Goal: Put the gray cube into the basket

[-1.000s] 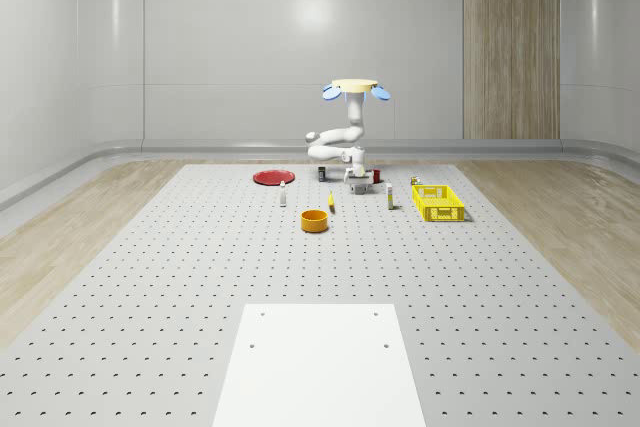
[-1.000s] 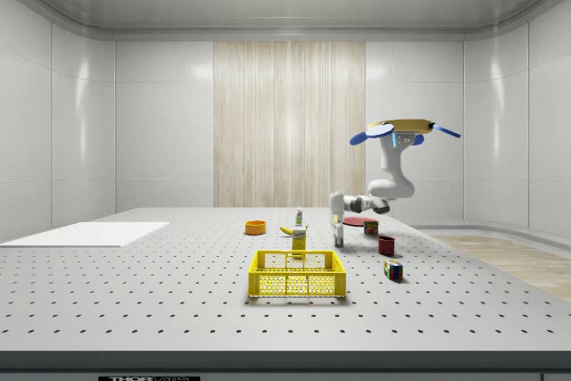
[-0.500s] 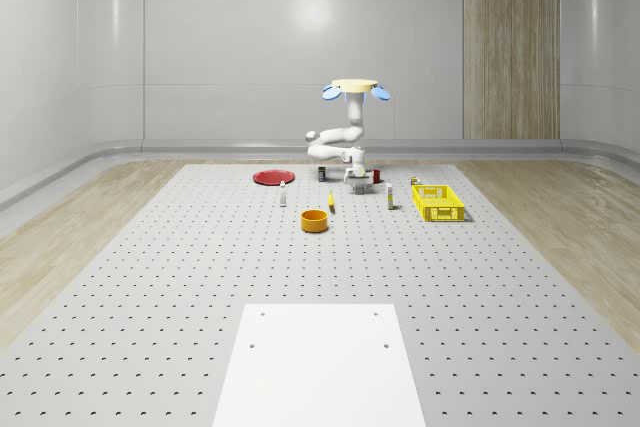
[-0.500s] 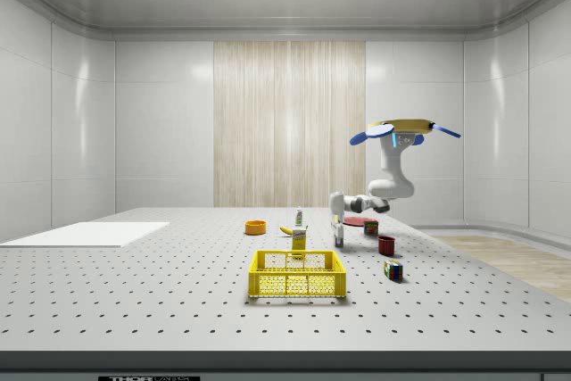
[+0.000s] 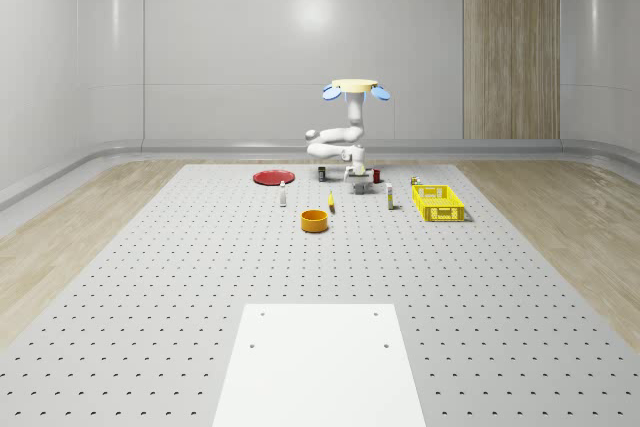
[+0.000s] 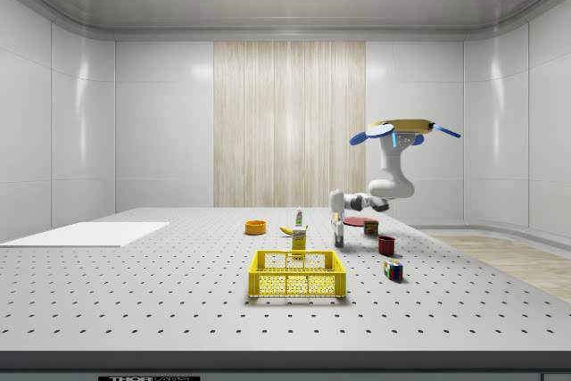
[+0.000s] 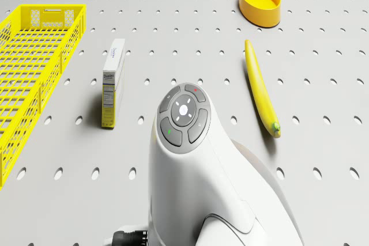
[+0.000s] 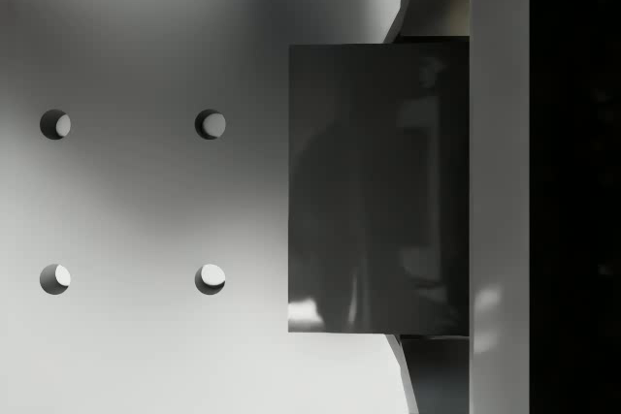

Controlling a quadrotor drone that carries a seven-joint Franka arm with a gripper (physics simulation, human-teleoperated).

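Whole-scene: drone hovers behind the basket, gripper low at the surface | Side: basket looks empty; carry high over its rim | Drone: bowl empty | Wrist: no cube in view at the finger; gripper state I cannot tell, so check the hold first.

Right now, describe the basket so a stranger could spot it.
On the perforated gray table, find the cluster of items beneath the hovering drone, whose gripper hangs low among them. The basket sits at that cluster's right edge in the whole-scene view: the only yellow rectangular crate with lattice walls.
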